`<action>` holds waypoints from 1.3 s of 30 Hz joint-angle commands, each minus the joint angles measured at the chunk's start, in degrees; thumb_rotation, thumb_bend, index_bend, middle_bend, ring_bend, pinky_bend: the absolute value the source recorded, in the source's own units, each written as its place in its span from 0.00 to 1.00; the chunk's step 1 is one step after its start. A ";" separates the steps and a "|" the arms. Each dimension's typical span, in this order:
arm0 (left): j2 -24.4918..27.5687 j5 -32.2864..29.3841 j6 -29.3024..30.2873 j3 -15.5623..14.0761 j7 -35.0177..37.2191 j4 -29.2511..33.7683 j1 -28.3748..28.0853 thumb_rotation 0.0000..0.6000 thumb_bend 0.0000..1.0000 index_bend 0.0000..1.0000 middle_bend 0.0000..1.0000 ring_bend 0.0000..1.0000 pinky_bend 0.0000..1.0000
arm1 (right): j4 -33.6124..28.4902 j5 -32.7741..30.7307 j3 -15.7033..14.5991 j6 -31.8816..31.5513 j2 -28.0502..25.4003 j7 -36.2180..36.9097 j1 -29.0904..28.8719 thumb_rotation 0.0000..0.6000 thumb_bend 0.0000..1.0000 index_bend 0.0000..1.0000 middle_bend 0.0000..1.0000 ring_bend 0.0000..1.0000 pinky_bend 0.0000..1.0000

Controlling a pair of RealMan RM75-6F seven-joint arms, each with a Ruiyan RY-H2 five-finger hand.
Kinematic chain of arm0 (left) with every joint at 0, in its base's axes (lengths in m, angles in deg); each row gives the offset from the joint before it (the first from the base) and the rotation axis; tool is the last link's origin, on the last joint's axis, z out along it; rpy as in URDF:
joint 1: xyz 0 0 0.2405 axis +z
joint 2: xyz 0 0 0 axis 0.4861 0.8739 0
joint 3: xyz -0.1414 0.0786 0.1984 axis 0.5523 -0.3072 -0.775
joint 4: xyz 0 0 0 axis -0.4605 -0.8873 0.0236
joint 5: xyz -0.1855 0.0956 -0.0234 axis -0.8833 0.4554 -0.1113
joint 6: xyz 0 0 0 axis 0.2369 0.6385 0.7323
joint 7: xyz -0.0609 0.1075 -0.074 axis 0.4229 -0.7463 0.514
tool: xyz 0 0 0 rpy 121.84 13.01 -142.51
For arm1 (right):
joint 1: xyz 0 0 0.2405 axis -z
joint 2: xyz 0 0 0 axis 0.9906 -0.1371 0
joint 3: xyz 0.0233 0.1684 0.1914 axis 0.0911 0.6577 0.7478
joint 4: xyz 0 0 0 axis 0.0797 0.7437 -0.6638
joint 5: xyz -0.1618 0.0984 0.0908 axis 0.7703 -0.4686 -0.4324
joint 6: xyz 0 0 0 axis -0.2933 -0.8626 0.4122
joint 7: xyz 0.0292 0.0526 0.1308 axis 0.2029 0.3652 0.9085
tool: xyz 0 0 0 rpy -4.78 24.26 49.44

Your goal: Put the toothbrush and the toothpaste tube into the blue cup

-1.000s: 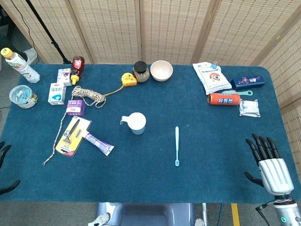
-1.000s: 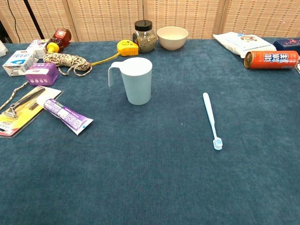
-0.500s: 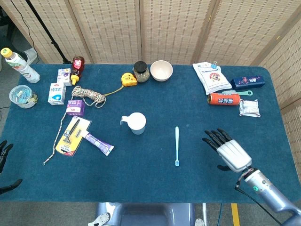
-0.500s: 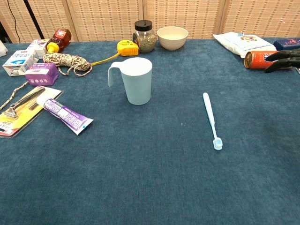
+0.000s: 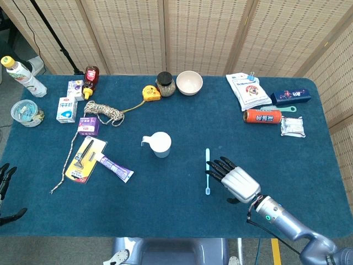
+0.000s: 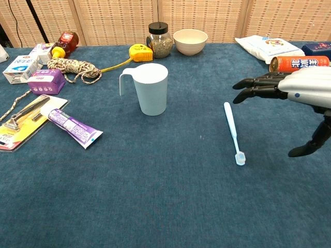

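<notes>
The light blue cup (image 5: pixel 160 144) (image 6: pixel 150 88) stands upright mid-table, handle to its left. A pale blue toothbrush (image 5: pixel 207 170) (image 6: pixel 232 133) lies flat to the cup's right, head toward me. The purple and white toothpaste tube (image 5: pixel 115 167) (image 6: pixel 71 126) lies left of the cup beside a razor card. My right hand (image 5: pixel 234 180) (image 6: pixel 295 90) hovers just right of the toothbrush, fingers spread and pointing toward it, holding nothing. My left hand (image 5: pixel 4 182) shows only as dark fingertips at the far left edge, apart and holding nothing.
A razor on a yellow card (image 5: pixel 84 158), rope (image 5: pixel 102 112), purple box (image 5: pixel 88 126), tape measure (image 5: pixel 150 92), jar (image 5: pixel 165 84) and bowl (image 5: pixel 189 82) lie left and behind. An orange can (image 5: pixel 263 116) and packets (image 5: pixel 246 91) sit at the back right.
My right hand has swept left from the table's right edge to just beside the toothbrush, and now shows in the chest view. The objects have not moved.
</notes>
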 commanded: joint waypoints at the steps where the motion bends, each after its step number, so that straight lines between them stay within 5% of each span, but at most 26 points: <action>1: 0.02 0.03 -0.15 -0.04 0.01 -0.01 -0.08 1.00 0.02 0.00 0.00 0.00 0.00 | 0.00 -0.99 -0.13 0.07 2.64 -1.75 -0.44 1.00 0.00 0.13 0.00 0.00 0.00; 27: 0.23 -0.35 -0.92 0.00 0.10 0.04 -0.48 1.00 0.02 0.00 0.00 0.00 0.00 | 7.12 -13.08 3.11 -1.49 20.68 -14.78 -2.42 1.00 0.00 0.17 0.00 0.00 0.00; 39: 0.43 -0.65 -1.17 0.12 0.77 -0.10 -0.64 1.00 0.02 0.00 0.00 0.00 0.00 | 10.18 -13.44 2.72 -2.48 22.47 -15.89 -3.10 1.00 0.00 0.17 0.00 0.00 0.00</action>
